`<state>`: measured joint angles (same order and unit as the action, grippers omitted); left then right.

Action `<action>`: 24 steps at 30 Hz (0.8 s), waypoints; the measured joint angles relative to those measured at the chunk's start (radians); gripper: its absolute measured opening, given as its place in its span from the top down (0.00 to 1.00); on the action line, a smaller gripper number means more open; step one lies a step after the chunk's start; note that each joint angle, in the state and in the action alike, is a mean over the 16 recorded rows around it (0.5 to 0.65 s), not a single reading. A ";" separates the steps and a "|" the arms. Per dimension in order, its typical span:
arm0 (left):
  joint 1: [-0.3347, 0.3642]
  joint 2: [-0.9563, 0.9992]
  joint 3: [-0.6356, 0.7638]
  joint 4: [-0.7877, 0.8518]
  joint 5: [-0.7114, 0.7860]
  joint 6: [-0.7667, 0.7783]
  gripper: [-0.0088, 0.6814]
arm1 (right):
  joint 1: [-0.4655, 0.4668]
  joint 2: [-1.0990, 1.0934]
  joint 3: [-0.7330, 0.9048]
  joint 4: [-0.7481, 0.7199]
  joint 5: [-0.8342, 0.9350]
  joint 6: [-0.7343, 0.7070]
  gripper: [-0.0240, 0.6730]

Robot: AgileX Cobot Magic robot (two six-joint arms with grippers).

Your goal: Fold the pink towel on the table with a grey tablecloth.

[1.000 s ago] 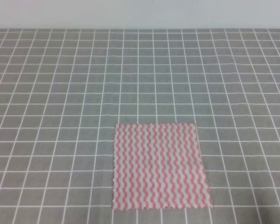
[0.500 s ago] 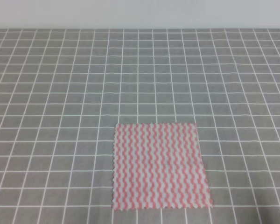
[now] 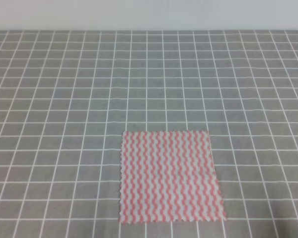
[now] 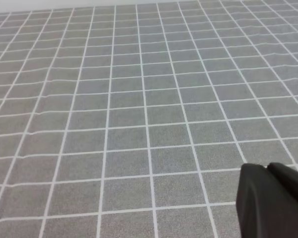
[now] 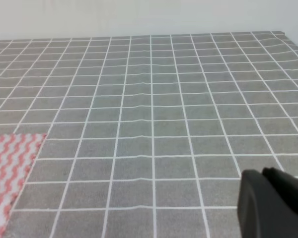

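The thin pink-and-white zigzag-striped towel (image 3: 171,176) lies flat, lower centre, on the grey white-gridded tablecloth (image 3: 64,99); both grippers' jaw states cannot be told.

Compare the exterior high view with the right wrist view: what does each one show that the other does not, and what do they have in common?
Only the exterior high view shows the whole pink towel, lying flat and unfolded with all four jagged edges visible, and no gripper appears there. Only the right wrist view shows a dark part of the right gripper at its lower right corner; whether it is open or shut cannot be told. Both views show the table with a grey tablecloth and its white grid lines, and both include the towel, though the right wrist view catches only one corner of it at the lower left.
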<state>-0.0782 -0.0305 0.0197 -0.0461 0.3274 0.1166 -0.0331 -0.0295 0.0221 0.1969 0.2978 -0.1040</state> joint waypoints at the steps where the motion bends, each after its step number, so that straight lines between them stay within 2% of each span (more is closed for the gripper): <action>1: 0.000 0.002 -0.001 0.000 0.001 0.000 0.99 | 0.000 0.000 0.000 0.000 0.000 0.000 0.99; 13: 0.000 0.011 -0.008 -0.082 -0.072 -0.003 0.99 | 0.000 0.006 -0.004 0.000 0.003 -0.001 0.99; 18: 0.000 0.011 -0.008 -0.250 -0.176 -0.006 0.99 | 0.001 0.005 -0.003 0.026 -0.027 0.000 0.99; 24: 0.001 0.018 -0.013 -0.471 -0.281 -0.005 0.99 | 0.001 0.005 -0.002 0.220 -0.109 0.003 0.99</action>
<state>-0.0774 -0.0128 0.0066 -0.5171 0.0466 0.1118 -0.0326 -0.0249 0.0200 0.4171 0.1891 -0.1009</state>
